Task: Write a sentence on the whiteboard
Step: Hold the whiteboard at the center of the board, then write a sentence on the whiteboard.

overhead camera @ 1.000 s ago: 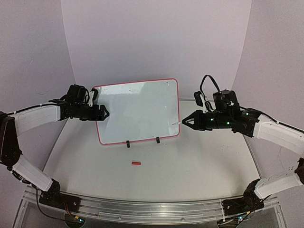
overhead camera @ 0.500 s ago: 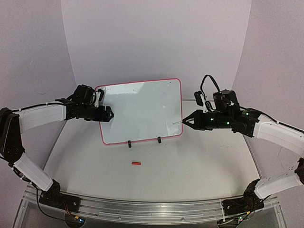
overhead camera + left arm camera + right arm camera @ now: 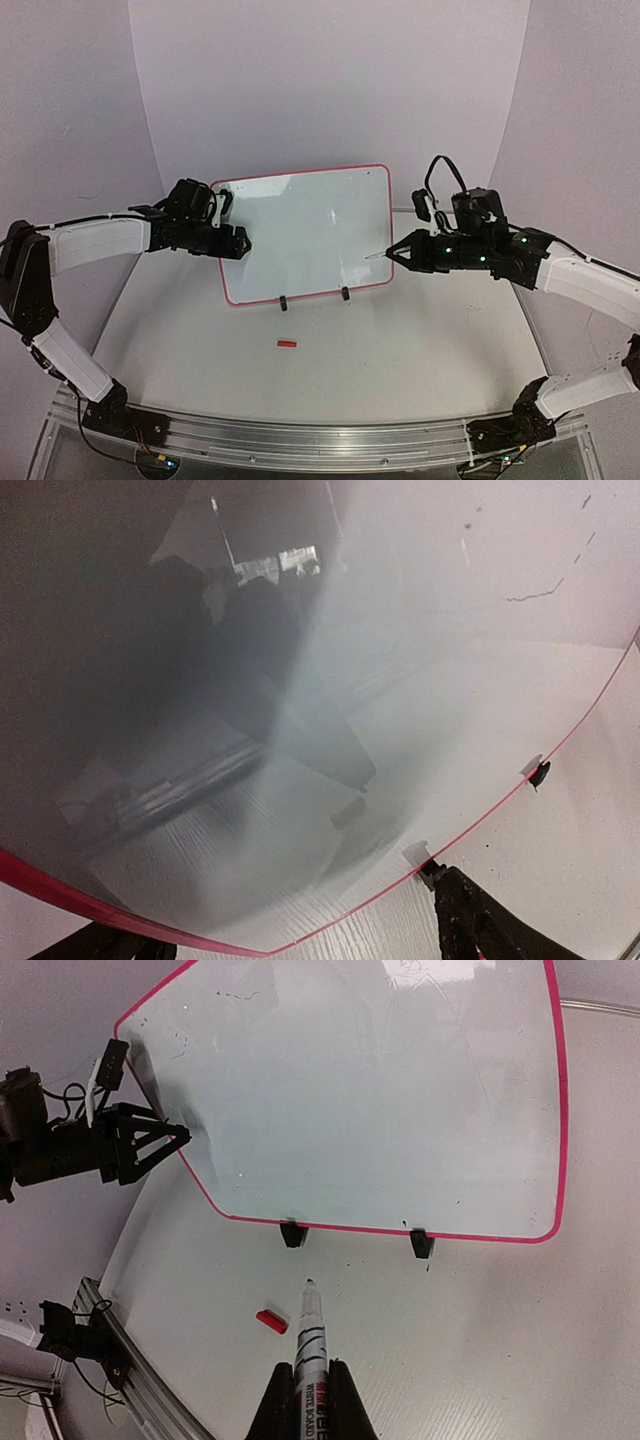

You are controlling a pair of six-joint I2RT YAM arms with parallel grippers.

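Whiteboard (image 3: 305, 235) stands mid-desk on two small black feet (image 3: 292, 1233), leaning back a little. No words on it yet, only faint stray marks (image 3: 235, 996).

Left end effector (image 3: 240, 243) is at the board's left edge. In the left wrist view its fingers (image 3: 470, 925) sit well apart, but it is holding the board.

Right end effector (image 3: 398, 252) is clenched on the marker (image 3: 309, 1335), nib out. The nib is near the lower right corner and off the writing face.

Risks, as I judge them:
- The board is gripped at its left edge alone, so nib pressure could slide or tip it backward.
- The nib starts low and right, and a long reach to the upper left may skew the stroke angle.
- The marker could twist in the grip under side load.
- The glossy face is hard to read for depth, so the nib may skip or press too hard.

Desk (image 3: 400, 340) is white and matte with faint grain. A small red piece (image 3: 287, 343) lies in front of the board, perhaps the cap. Walls (image 3: 330, 80) are plain pale lilac, and a metal rail (image 3: 300, 440) runs along the near edge.
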